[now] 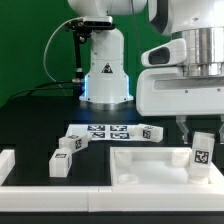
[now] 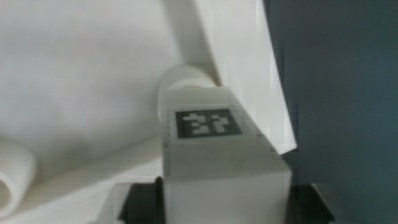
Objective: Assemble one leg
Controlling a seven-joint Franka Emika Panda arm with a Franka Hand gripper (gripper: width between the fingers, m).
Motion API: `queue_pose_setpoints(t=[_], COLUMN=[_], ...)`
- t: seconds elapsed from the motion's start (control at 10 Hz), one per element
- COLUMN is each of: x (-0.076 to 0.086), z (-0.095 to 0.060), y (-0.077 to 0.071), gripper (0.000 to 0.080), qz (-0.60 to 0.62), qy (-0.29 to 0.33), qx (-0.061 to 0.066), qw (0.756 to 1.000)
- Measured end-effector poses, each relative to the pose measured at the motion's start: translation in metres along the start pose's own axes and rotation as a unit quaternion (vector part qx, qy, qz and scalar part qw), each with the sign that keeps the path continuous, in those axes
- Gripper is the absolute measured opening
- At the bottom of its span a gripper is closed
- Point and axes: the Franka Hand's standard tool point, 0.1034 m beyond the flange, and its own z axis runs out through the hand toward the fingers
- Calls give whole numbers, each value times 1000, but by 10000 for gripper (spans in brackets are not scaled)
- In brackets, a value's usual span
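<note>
My gripper is shut on a leg, a small white block with a black-and-white tag, and holds it upright at the near right corner of the large white panel. In the wrist view the leg fills the space between my dark fingers, its far end against the panel's raised edge. Three other legs lie loose on the black table: one at the exterior view's left, one behind it, one near the middle.
The marker board lies behind the panel. A white bracket sits at the exterior view's left edge. The robot base stands at the back. A round hole of the panel shows in the wrist view.
</note>
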Motion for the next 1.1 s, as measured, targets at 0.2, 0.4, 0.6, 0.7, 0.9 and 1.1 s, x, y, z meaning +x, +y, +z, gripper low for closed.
queue_pose_setpoints(t=[0.2, 0.4, 0.6, 0.7, 0.9, 1.1], x=[1, 3, 3, 3, 3, 7], z=[0, 0, 1, 1, 1, 1], y=[2, 5, 6, 6, 6, 2], gripper=[292, 292, 292, 292, 444, 627], qz=[131, 259, 296, 309, 267, 99], qy=[-3, -13, -16, -16, -15, 4], qx=[3, 11, 14, 13, 14, 23], qw=[991, 966, 955, 951, 963, 995])
